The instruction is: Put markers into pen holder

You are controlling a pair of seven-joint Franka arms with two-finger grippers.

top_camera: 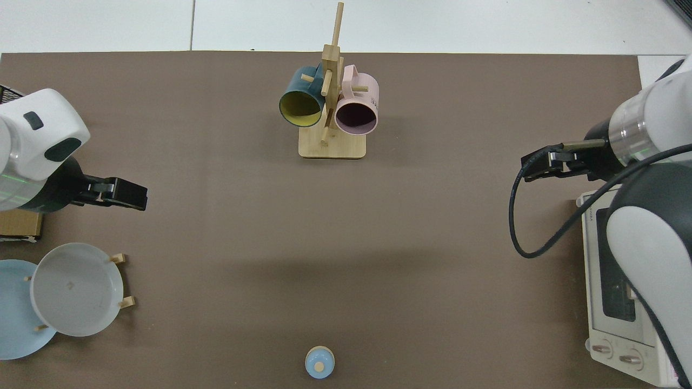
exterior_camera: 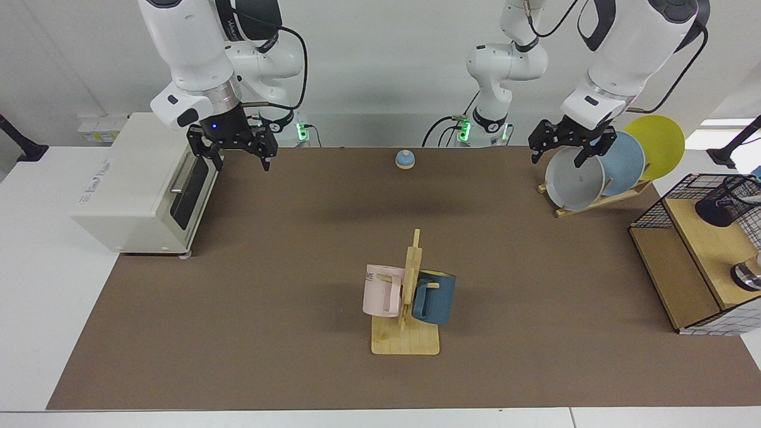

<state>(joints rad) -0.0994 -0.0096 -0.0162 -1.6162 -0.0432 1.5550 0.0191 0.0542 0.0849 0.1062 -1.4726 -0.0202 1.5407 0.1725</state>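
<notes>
What we cannot make out

We see the pen holder (exterior_camera: 726, 202) and its wire basket (exterior_camera: 689, 249) cut by the facing view's edge, and whether a marker sits inside is too small to tell. From above, only a basket corner (top_camera: 10, 93) shows beside the left arm, and the blue plate (top_camera: 13, 313) and toaster oven (top_camera: 621, 302) run off the edges.

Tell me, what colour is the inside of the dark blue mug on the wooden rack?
Yellow-green inside the dark blue mug; the top view shows it best.
</notes>
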